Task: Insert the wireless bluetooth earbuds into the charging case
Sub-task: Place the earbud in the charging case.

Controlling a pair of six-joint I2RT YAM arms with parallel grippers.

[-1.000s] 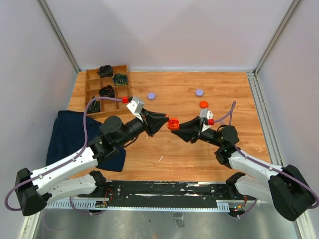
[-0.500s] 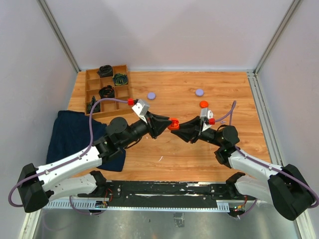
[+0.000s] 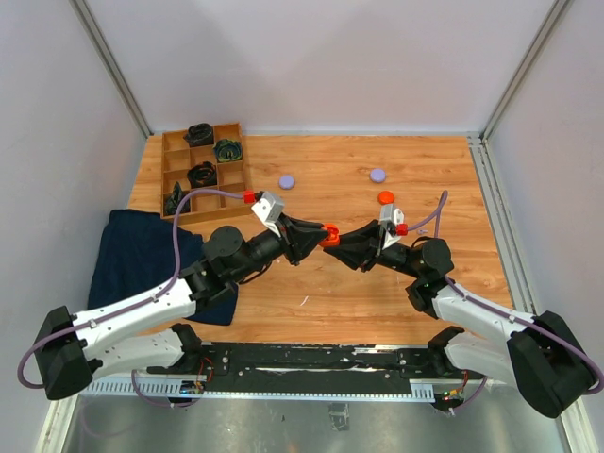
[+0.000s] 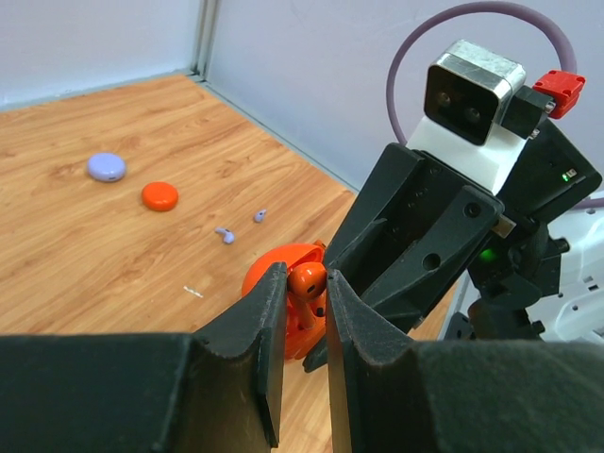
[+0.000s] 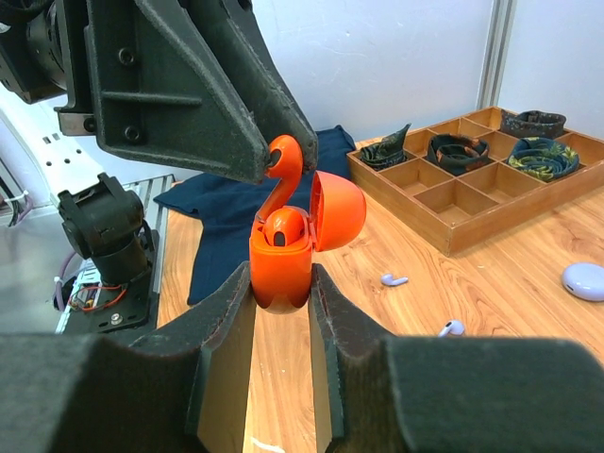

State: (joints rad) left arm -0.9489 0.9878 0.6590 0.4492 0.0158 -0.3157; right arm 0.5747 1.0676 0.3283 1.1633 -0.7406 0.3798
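Compared with one second ago, the left arm (image 3: 226,247) is reaching further to the right. The left gripper (image 3: 317,237) is now meeting the charging case (image 3: 329,235) instead of standing apart from it. The right arm (image 3: 429,257) is keeping the same pose.

The left gripper is closing almost completely on an orange-red earbud (image 4: 307,277), pinching its rounded head between both fingertips. In the right wrist view, the stem of this earbud is pointing down into the open case. Whether it is fully seated cannot be told.

The right gripper (image 5: 281,283) is clamping the lower body of the charging case between its two fingers, which are standing only as far apart as the case is wide. The case is sitting upright above the table (image 3: 425,179), with its lid hanging open. A second rounded orange-red piece (image 5: 283,226) is resting inside the case, beside the stem.

One lavender earbud (image 5: 394,279) and a second lavender earbud (image 5: 451,328) are lying on the table near each other, well apart from both grippers.

Two lavender discs (image 3: 287,181) (image 3: 377,175) and an orange-red disc (image 3: 385,197) are lying further back. A wooden tray (image 5: 528,212) is holding black coiled bundles (image 5: 460,149), and a dark blue cloth (image 3: 132,250) is lying beside it.
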